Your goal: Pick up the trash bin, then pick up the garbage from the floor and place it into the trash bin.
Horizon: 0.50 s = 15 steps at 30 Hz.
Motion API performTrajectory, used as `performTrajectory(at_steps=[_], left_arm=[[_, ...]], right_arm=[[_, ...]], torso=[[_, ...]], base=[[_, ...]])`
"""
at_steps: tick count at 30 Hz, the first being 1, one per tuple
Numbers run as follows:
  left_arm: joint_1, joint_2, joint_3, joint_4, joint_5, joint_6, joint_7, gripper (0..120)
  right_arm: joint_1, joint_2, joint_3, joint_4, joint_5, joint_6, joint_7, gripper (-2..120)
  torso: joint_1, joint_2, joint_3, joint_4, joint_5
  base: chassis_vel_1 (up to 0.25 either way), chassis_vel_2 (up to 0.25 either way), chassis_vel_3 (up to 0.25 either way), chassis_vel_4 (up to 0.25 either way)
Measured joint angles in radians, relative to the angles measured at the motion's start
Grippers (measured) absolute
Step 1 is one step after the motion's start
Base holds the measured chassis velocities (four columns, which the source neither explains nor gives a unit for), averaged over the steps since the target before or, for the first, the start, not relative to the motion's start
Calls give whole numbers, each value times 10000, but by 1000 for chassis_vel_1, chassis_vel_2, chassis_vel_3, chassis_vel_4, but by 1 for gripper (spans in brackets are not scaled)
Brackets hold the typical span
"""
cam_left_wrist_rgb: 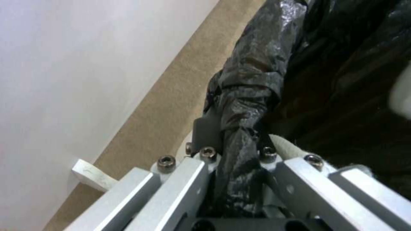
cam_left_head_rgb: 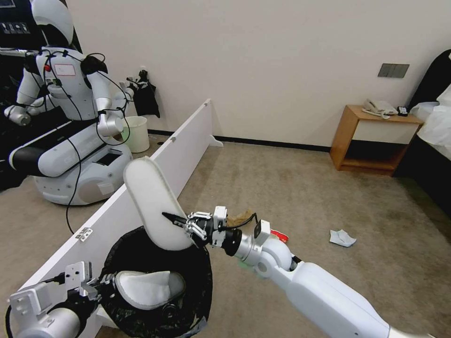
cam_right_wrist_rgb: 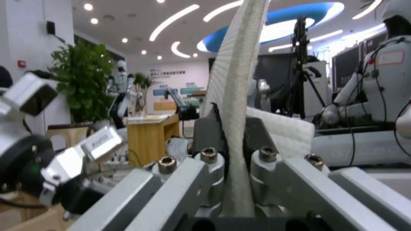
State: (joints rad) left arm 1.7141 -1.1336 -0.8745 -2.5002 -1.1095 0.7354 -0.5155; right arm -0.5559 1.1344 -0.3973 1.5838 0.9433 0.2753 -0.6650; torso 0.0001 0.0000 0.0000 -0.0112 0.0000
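Two flat white fabric slippers: one (cam_left_head_rgb: 152,202) held upright above the single round black-bagged trash bin (cam_left_head_rgb: 136,310), one (cam_left_head_rgb: 148,288) lying inside it. One crumpled pale blue mask (cam_left_head_rgb: 342,238) lies on the carpet at right, one red can (cam_left_head_rgb: 279,236) nearer.

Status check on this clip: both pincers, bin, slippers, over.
Left pincer shut on bin rim. Right pincer shut on slipper, held over bin. Second slipper lies in bin. Mask on floor.

Mock hotel room (showroom beyond): carpet (cam_left_head_rgb: 300,188), bedside table (cam_left_head_rgb: 371,141), white partition (cam_left_head_rgb: 141,188).

White partition board (cam_left_head_rgb: 188,136), wooden nightstand (cam_left_head_rgb: 371,141), cream bucket (cam_left_head_rgb: 136,134).
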Motion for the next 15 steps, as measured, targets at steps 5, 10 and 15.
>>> performTrajectory(at_steps=[5, 10, 15], left_arm=[[12, -1, 36, 0, -2, 0, -2, 1], [14, -6, 42, -1, -35, 0, -3, 1], [74, 7, 34, 0, -91, 0, -10, 1]], right_arm=[[22, 192, -193, -310, -184, 61, -128, 2], [98, 440, -459, -589, -287, 94, -185, 2], [151, 665, -626, -934, -466, 166, -312, 2]], torso=[[0, 0, 0, -1, 0], [0, 0, 0, 0, -1], [0, 0, 0, 0, -1]], base=[[0, 0, 0, 0], [0, 0, 0, 0], [0, 0, 0, 0]])
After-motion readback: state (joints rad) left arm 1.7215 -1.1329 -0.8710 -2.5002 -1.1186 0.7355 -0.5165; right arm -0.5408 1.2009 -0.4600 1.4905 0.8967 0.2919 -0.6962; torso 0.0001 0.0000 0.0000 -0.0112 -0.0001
